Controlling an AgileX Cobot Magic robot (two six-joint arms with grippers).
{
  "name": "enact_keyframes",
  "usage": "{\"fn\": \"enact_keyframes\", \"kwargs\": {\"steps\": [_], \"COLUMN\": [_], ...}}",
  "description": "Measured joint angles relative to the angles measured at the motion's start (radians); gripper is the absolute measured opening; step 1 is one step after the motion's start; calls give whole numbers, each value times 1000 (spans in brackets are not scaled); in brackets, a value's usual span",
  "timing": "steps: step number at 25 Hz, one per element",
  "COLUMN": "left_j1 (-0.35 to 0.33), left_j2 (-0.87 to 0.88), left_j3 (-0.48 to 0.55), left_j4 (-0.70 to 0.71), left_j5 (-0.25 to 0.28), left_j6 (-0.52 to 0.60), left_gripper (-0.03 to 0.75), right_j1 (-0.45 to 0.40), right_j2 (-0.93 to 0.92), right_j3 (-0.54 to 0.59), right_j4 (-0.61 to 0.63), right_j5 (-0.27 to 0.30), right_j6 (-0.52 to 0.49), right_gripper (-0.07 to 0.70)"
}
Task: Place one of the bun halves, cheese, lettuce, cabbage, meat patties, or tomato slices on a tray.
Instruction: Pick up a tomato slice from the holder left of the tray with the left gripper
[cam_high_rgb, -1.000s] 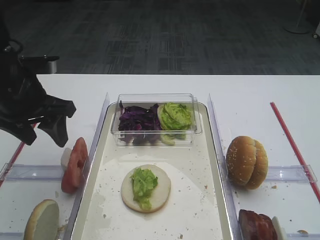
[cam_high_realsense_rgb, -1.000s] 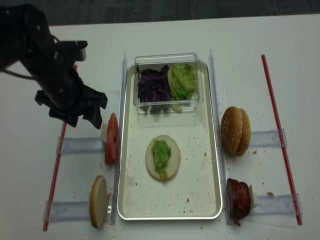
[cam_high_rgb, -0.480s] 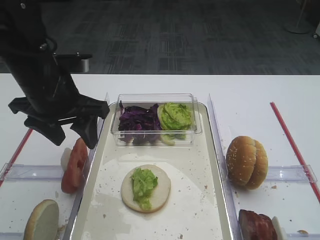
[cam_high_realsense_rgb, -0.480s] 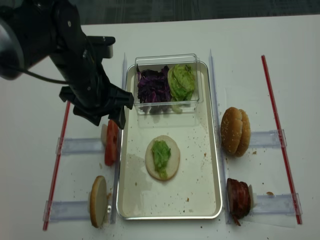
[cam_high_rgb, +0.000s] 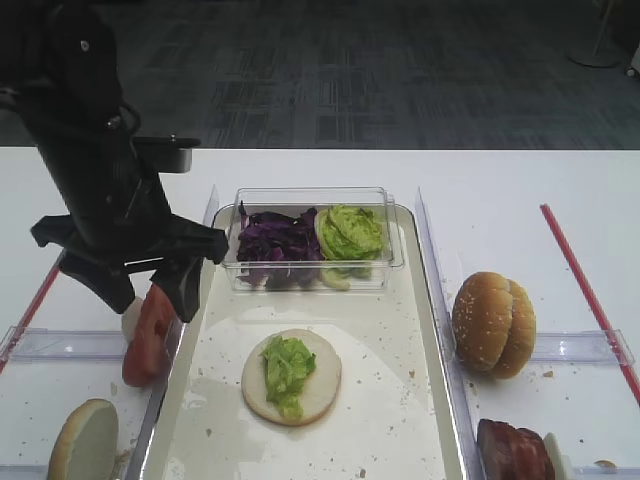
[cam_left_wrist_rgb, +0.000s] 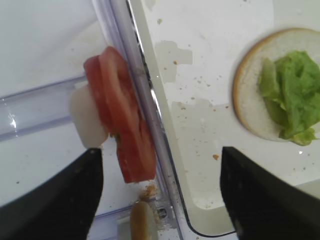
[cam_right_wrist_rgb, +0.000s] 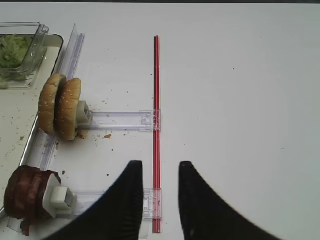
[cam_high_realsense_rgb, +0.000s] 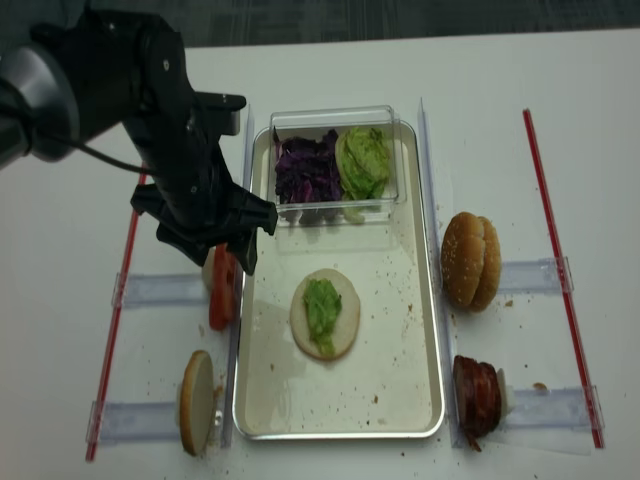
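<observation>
Red tomato slices (cam_high_rgb: 146, 335) stand on edge in a clear rack just left of the tray (cam_high_rgb: 400, 400). My left gripper (cam_high_rgb: 150, 295) is open right above them, one finger on each side and nothing gripped. In the left wrist view the tomato slices (cam_left_wrist_rgb: 122, 135) lie ahead of the open left gripper (cam_left_wrist_rgb: 160, 152). A bun half (cam_high_rgb: 322, 392) topped with lettuce (cam_high_rgb: 287, 368) lies on the tray. My right gripper (cam_right_wrist_rgb: 159, 167) shows only in the right wrist view. It hangs short of a red strip (cam_right_wrist_rgb: 156, 100), jaws narrowly apart and empty.
A clear box at the tray's far end holds purple cabbage (cam_high_rgb: 275, 240) and lettuce (cam_high_rgb: 350, 230). Two bun halves (cam_high_rgb: 493, 323) and meat patties (cam_high_rgb: 512, 450) stand in racks on the right. Another bun half (cam_high_rgb: 85, 440) stands at the lower left.
My left gripper has swung in from the far left, moving right at the same height until it is over the tomato slices. Its jaws stayed wide. Nothing on the tray has moved.
</observation>
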Motion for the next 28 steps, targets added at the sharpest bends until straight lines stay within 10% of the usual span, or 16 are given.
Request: {"fn": "enact_keyframes", "kwargs": {"steps": [28], "left_j1": [0], "left_j2": [92], "left_j3": [-19], "left_j4": [-21], "left_j5": [-38], "left_j6": [0], "left_gripper": [421], "right_j1": [0], "right_j2": [0], "right_j3": [0], "right_j4": [0], "right_j5": [0], "right_j6": [0], "right_gripper": [193]}}
